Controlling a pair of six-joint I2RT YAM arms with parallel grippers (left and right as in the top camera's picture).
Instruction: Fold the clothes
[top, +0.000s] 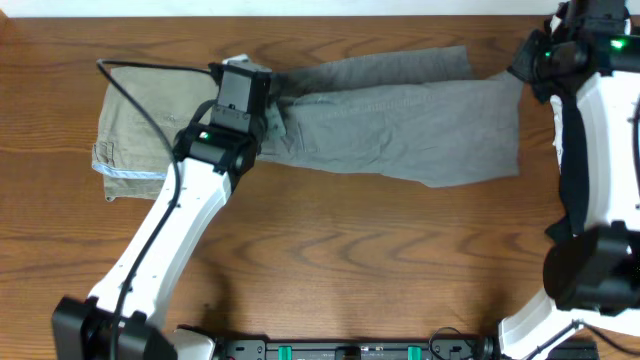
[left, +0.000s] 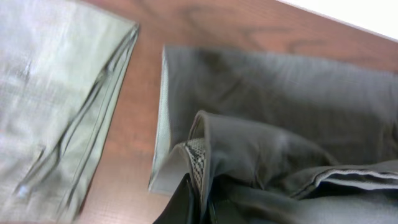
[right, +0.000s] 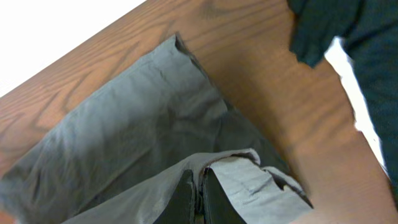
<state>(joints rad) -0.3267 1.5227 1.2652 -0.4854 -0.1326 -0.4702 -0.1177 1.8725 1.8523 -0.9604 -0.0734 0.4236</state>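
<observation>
Grey shorts (top: 400, 120): woven, creased, spread along the far middle of the desk; you can see mesh pocket lining at the raised edge.
Left tool (left: 200, 205): yours, pinched on that raised edge.
Right tool (right: 199, 196): pinched on the opposite folded edge.
Olive shorts (top: 140, 125): folded flat rectangle, at the left end.
Desk (top: 350, 250): brown wood grain.

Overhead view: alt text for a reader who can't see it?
Grey shorts lie spread across a wooden table, the left gripper shut on their left end, the right gripper on their right end. Folded olive-khaki shorts lie beside them at far left.
</observation>
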